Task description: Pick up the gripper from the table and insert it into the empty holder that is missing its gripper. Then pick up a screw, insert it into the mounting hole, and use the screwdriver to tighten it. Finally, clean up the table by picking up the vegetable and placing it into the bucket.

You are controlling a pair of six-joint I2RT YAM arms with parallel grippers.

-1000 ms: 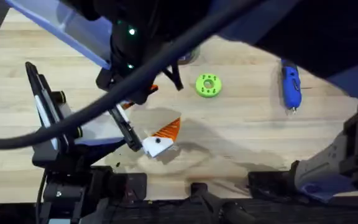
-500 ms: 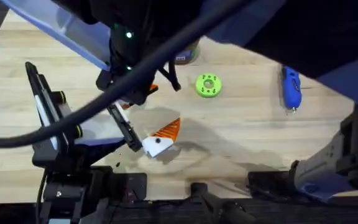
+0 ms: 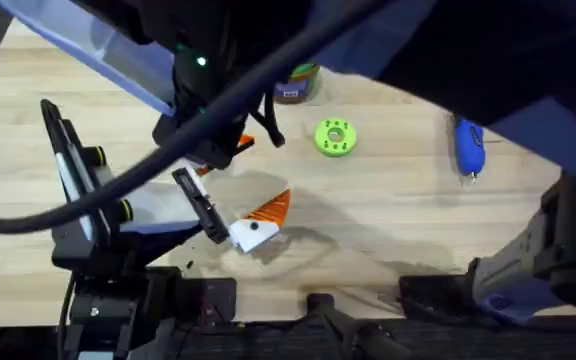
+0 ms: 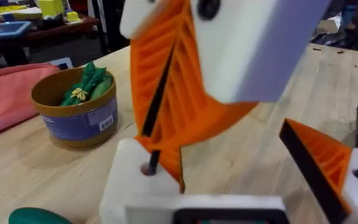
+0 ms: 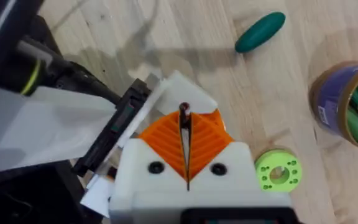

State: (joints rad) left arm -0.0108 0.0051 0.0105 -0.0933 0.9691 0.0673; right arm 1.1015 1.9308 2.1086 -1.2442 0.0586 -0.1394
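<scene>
Pinching thin dark screw [image 5: 183, 112], right gripper [image 5: 184, 124] jaws closed, left gripper [image 3: 256, 222] jaws apart, round green plastic disc [image 5: 277, 173] beside, orange-brown round bucket [image 5: 331, 99] beyond

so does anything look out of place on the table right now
Only the vegetable: it lies loose on the bare wood, apart from the bucket, which already holds other green toy pieces. Nothing looks spilled or broken.
</scene>
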